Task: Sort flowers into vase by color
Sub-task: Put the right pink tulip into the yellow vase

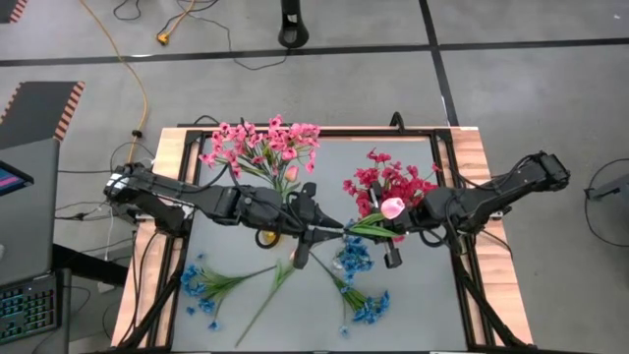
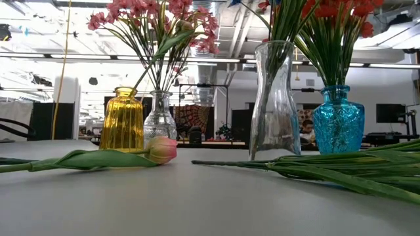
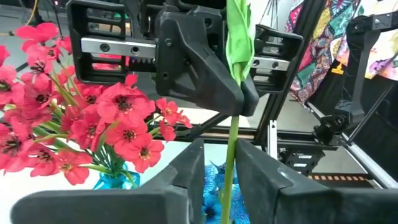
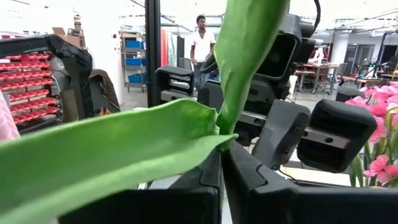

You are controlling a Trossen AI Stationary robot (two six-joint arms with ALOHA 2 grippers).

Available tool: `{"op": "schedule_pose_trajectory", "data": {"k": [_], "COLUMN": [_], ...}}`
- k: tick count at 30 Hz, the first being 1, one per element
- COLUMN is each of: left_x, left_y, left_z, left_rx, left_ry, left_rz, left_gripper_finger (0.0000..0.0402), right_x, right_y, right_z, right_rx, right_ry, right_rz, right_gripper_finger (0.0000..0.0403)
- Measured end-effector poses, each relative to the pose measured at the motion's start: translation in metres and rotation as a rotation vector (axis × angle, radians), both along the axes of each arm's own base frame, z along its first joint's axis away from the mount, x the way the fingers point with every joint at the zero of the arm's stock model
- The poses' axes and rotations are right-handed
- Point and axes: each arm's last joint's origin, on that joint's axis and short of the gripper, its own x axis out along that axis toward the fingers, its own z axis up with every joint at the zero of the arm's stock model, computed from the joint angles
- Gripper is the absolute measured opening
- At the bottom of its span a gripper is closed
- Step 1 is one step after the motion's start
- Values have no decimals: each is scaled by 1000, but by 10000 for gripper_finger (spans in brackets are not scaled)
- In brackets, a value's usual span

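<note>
two robot hands meet mid-bench: right hand point(image 1: 381, 228) clenched on a pale pink tulip point(image 1: 392, 207) by its green stem, left hand point(image 1: 319, 228) closing round the same stem point(image 3: 229, 163), grip not clear yet. other flowers point(image 1: 260, 147) sit in vases or lie loose. risk: if right lets go early, the tulip drops.

1. From overhead, light falls even and bright on my table point(image 1: 413, 295); shadows beneath my arms are faint and soft.
2. At table height, the ceiling lights in the far room glare white, and the near tabletop goes hazy.
3. The clear glass vase point(image 2: 274, 101) catches bright streaks of reflection.
4. Past my right wrist, the green leaf point(image 4: 124, 155) sits so near that it blurs; the far room is washed out.
5. Past my left wrist, my own fingers point(image 3: 186, 177) are soft-edged.
</note>
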Motion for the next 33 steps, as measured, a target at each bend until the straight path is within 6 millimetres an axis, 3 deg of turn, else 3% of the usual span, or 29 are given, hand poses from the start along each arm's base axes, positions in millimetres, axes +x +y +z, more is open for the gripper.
{"op": "schedule_pose_trajectory", "data": {"k": [12, 18, 26, 33], "left_x": [0, 0, -1, -30], "left_y": [1, 1, -1, -5], "left_z": [0, 0, 1, 17], "left_rx": [46, 42, 54, 137], "left_ry": [-7, -6, -9, 18], "left_rz": [-16, -12, 7, 102], "left_gripper_finger": [6, 1, 0, 0], "right_x": [0, 0, -3, -18], "right_y": [0, 0, -1, -6], "right_z": [0, 0, 3, 16], "right_rx": [0, -17, -19, -2], "right_ry": [0, -4, -13, -58], "right_rz": [-1, -2, -5, -7], "right_gripper_finger": [39, 57, 128, 187]}}
